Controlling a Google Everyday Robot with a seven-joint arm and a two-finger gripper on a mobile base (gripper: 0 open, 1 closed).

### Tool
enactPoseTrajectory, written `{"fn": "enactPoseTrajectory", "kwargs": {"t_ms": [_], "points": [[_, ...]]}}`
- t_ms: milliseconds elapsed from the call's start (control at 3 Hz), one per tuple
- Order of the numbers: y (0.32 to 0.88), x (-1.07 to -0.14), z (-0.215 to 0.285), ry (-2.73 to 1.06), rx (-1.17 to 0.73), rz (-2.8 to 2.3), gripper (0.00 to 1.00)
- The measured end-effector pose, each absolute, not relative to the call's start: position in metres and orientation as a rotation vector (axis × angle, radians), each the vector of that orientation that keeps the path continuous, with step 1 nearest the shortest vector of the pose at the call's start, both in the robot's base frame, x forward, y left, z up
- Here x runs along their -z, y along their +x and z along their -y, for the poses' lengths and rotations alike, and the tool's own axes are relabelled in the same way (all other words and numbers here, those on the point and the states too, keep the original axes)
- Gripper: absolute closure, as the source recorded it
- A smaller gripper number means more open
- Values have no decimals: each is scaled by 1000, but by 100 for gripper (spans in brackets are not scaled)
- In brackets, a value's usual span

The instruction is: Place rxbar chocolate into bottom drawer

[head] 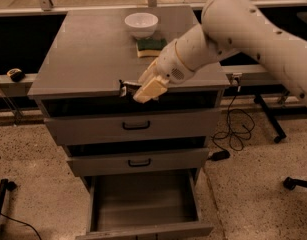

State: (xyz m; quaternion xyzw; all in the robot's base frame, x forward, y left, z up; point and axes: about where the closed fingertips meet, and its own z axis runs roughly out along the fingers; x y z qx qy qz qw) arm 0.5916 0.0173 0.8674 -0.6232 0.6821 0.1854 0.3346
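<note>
My gripper [143, 90] hangs at the front edge of the grey cabinet top [83, 59], above the top drawer. It is shut on the rxbar chocolate [127, 88], a black glossy wrapper whose end sticks out to the left of the cream fingers [151, 89]. The bottom drawer [143, 204] stands pulled open at floor level, directly below the gripper, its grey floor bare. The bar is in the air, no longer lying on the top.
A white bowl [141, 24] and a green-and-yellow sponge [151, 46] sit at the back of the cabinet top. The two upper drawers [136, 126] with black handles are shut. Cables [238, 129] and a chair base [273, 119] lie on the floor to the right.
</note>
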Motion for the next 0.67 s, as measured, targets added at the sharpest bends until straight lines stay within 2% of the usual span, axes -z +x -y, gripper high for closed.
{"fn": "enactPoseTrajectory", "kwargs": {"t_ms": [333, 667], "points": [[574, -797, 7, -1524, -377, -1873, 100], [547, -723, 26, -1437, -393, -1895, 100]]}}
